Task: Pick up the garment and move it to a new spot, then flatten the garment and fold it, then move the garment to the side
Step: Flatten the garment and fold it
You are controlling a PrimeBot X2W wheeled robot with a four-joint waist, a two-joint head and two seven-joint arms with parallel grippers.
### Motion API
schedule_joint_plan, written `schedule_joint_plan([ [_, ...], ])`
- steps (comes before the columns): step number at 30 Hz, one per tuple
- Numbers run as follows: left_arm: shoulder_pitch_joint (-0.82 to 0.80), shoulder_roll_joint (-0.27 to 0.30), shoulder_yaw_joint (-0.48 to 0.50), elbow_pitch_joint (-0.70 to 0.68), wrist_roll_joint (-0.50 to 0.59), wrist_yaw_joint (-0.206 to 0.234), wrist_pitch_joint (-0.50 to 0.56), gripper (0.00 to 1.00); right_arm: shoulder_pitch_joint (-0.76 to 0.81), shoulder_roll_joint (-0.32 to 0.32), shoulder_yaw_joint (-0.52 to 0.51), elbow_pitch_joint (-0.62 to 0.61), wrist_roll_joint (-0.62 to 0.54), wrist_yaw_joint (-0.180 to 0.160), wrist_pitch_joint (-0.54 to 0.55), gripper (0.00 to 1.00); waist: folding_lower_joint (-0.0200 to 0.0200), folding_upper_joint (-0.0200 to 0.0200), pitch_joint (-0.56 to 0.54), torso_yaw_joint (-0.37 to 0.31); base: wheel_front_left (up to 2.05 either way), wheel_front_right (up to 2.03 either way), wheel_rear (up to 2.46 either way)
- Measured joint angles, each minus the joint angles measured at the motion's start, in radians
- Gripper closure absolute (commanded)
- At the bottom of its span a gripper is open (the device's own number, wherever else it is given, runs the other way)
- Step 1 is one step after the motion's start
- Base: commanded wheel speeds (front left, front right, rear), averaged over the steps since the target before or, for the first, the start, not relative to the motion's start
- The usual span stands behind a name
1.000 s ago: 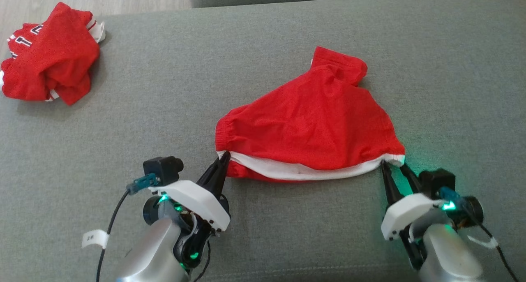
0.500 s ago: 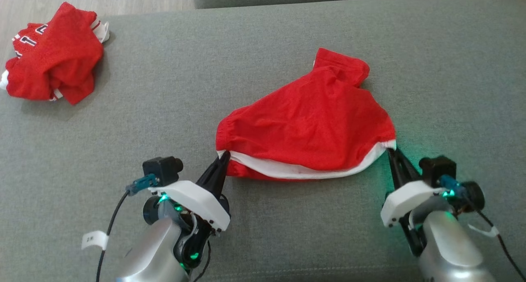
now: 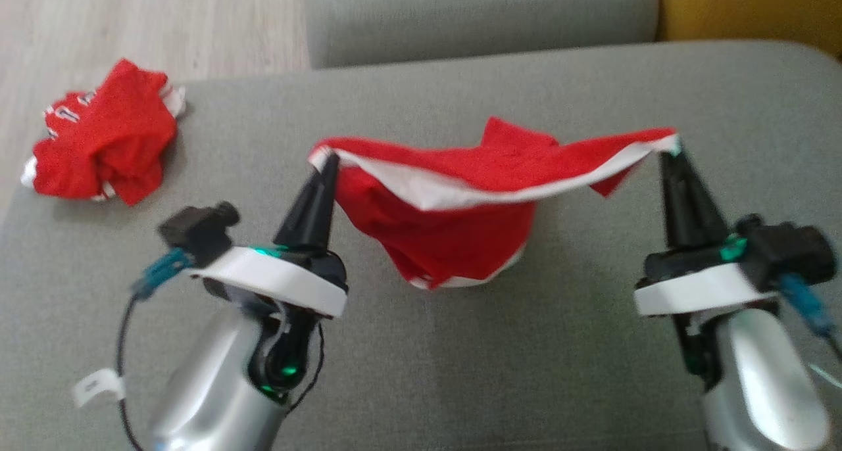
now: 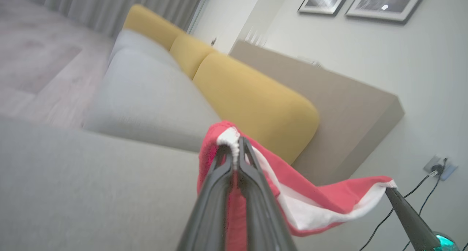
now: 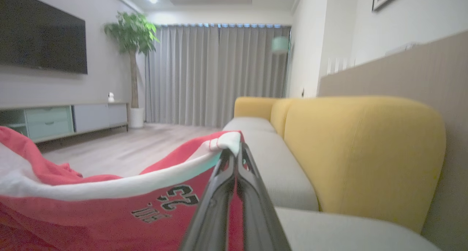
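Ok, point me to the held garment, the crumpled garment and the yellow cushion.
held garment [image 3: 454, 240], head view, on its hanging red middle.
crumpled garment [image 3: 105, 142], head view, on its red centre.
yellow cushion [image 5: 362, 152], right wrist view, on its front face.

The left gripper [image 3: 327, 164] is pinching one white-edged corner of the garment [image 3: 454, 240], its two dark fingers pressed together. The right gripper [image 3: 669, 150] is doing the same at the opposite corner. Both grippers are pointing up the head view, well apart, at nearly the same height. The left forearm [image 3: 210, 385] and right forearm [image 3: 763, 385] are rising from the bottom edge.
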Motion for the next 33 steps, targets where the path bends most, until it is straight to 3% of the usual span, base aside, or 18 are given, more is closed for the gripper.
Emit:
schedule_joint_plan([
  [8, 0.040, 0.092, 0.061, -0.402, 0.039, 0.044, 0.023, 1.00, 0.067, -0.048, -0.006, -0.430, 0.045, 0.000, 0.085, 1.00, -0.0001, 0.0000, -0.084, -0.005, 0.00, 0.00, 0.00],
  [13, -0.025, 0.167, 0.089, -0.662, 0.077, 0.083, 0.125, 1.00, 0.066, -0.077, -0.011, -0.690, 0.044, 0.000, 0.168, 1.00, -0.0001, 0.0000, -0.100, -0.015, 0.00, 0.00, 0.00],
  [18, -0.118, 0.203, 0.089, -0.800, 0.080, 0.112, 0.246, 1.00, 0.066, -0.093, -0.028, -0.826, 0.044, 0.000, 0.234, 1.00, -0.0001, 0.0000, -0.090, -0.019, 0.00, 0.00, 0.00],
  [24, -0.145, 0.213, 0.068, -0.693, 0.066, 0.112, 0.319, 1.00, 0.065, -0.093, -0.012, -0.761, 0.066, 0.000, 0.296, 1.00, 0.0000, 0.0000, -0.051, -0.022, 0.00, 0.00, 0.00],
  [28, -0.177, 0.210, 0.067, -0.524, 0.053, 0.101, 0.317, 1.00, 0.026, -0.093, 0.026, -0.573, 0.098, 0.000, 0.302, 1.00, 0.0000, 0.0000, -0.006, -0.029, 0.00, 0.00, 0.00],
  [33, -0.355, 0.188, 0.075, -0.261, 0.078, 0.066, 0.279, 1.00, -0.256, -0.092, 0.062, -0.267, 0.111, 0.000, 0.244, 1.00, 0.0003, 0.0000, 0.071, -0.047, 0.00, 0.00, 0.00],
])
